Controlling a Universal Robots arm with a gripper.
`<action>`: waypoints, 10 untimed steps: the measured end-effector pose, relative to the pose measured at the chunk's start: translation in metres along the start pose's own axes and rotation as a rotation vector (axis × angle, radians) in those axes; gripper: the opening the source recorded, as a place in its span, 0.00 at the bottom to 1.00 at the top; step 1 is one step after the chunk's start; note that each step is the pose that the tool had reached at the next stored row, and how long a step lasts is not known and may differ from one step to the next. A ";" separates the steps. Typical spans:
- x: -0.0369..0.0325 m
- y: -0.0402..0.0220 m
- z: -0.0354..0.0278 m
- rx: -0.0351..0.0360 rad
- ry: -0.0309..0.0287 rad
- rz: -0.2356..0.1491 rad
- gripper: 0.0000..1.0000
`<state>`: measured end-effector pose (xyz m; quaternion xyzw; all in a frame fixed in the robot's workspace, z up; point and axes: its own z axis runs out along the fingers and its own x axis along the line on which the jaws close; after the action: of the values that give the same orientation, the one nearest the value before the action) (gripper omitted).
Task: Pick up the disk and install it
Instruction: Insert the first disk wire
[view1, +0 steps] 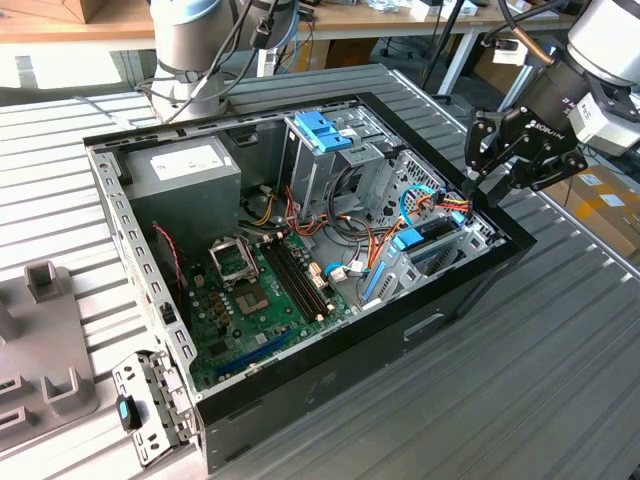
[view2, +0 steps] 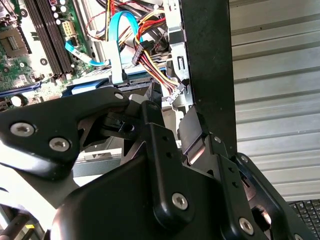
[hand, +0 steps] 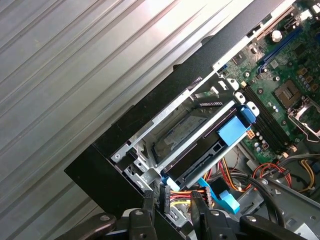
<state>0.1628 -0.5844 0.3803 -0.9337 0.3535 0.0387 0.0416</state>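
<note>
Gripper: the gripper (view1: 485, 188) hangs low over the corner of the open computer case (view1: 440, 330), at the exterior view's right, just above the drive bay.
Jaws: in the first wrist view the two fingers (hand: 148, 202) stand partly apart, either side of the wire bundle (hand: 182, 196). I see nothing clamped between them.
Disk: the disk (hand: 172, 139) lies flat inside the bay, black edge showing between the cage rails, with an open slot between it and the black case wall. Its blue tab (hand: 234, 131) faces the motherboard (view1: 250, 290).
Stage: by my reading the disk is already in its slot and this is the seating end of the job. Whether it is fully home I cannot tell.
Crowding: red, yellow and black wires sit right at the fingertips, and the blue ribbon cable (view2: 117, 45) loops close by in the second wrist view.
Doing it well: any push should run straight along the rails, not down onto the disk, so the side rails slide and do not jam.
Touch: slow and light, I'd say. The cage is thin sheet metal, and a skewed disk will bind.
Hazard: a finger snagging the bundle could drag a plug loose, so the tips want to stay outside the wires.
Check: the blue tab sitting flush and square with the cage would be the sign of a good seat.
</note>
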 end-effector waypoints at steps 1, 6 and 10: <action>0.0000 0.0000 0.0002 0.0000 0.0000 0.000 0.42; 0.0001 0.0000 0.0010 0.0000 0.0000 0.000 0.42; 0.0003 0.0001 0.0026 0.0000 0.0000 0.000 0.42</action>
<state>0.1628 -0.5844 0.3777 -0.9337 0.3535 0.0387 0.0416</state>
